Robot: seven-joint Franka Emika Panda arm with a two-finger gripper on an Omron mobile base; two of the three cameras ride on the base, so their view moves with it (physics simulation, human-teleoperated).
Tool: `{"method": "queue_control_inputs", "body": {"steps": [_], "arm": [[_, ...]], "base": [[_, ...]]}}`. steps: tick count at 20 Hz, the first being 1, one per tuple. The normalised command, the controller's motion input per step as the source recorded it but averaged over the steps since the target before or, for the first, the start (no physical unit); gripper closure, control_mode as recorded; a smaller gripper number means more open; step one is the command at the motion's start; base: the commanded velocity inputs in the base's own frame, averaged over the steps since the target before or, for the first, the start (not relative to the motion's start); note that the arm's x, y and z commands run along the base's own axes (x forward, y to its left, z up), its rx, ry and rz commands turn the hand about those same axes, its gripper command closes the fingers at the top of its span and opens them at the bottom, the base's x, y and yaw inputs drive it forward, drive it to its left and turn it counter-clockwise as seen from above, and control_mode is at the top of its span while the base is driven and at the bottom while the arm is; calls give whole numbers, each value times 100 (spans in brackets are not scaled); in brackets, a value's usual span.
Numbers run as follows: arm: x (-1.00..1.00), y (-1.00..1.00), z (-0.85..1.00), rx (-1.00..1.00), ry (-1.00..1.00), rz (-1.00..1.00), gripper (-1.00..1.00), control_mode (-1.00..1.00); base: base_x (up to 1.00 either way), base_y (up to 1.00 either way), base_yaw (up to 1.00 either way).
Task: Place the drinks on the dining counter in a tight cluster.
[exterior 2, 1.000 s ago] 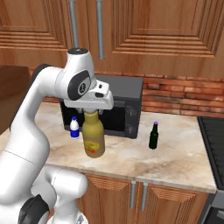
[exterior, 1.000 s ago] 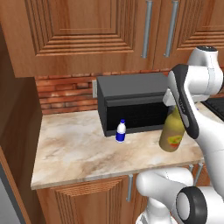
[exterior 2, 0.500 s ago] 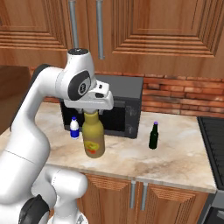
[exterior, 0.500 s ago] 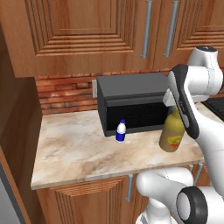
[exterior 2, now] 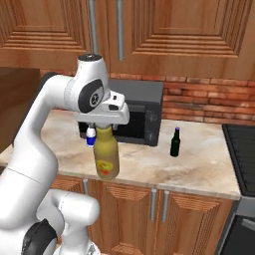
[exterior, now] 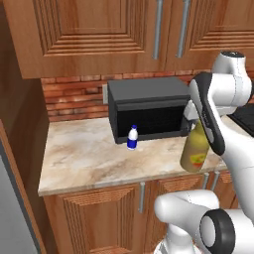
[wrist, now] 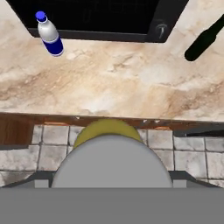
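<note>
Item: tall olive-yellow bottle (exterior 2: 106, 155), upright, long axis vertical, hanging straight below the gripper (exterior 2: 103, 125), whose fingers clasp its grey cap, out past the counter edge (exterior 2: 164, 185). Beyond the fingers, on the microwave counter: white-and-blue bottle (wrist: 49, 33) and dark bottle (wrist: 204, 40), well apart.

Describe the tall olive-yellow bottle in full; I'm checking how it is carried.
The olive-yellow bottle is tall, glossy like plastic or glass, with a rounded body narrowing to a neck and a yellow-red label low on its side. In the hand view its grey cap fills the bottom centre. It hangs upright from the gripper, whose jaws hold it at the neck. It is lifted clear of the marble counter, over the counter's front edge and the tiled floor. Nothing else touches it.
</note>
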Motion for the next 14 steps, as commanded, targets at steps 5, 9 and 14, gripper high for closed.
{"method": "queue_control_inputs", "body": {"steps": [5,9,14], "arm": [[0,0,0,0,0,0,100,100],[0,0,0,0,0,0,100,100],[0,0,0,0,0,0,100,100]], "base": [[-100,-19,-3],[-96,-33,-10],[-65,-25,-49]]}}
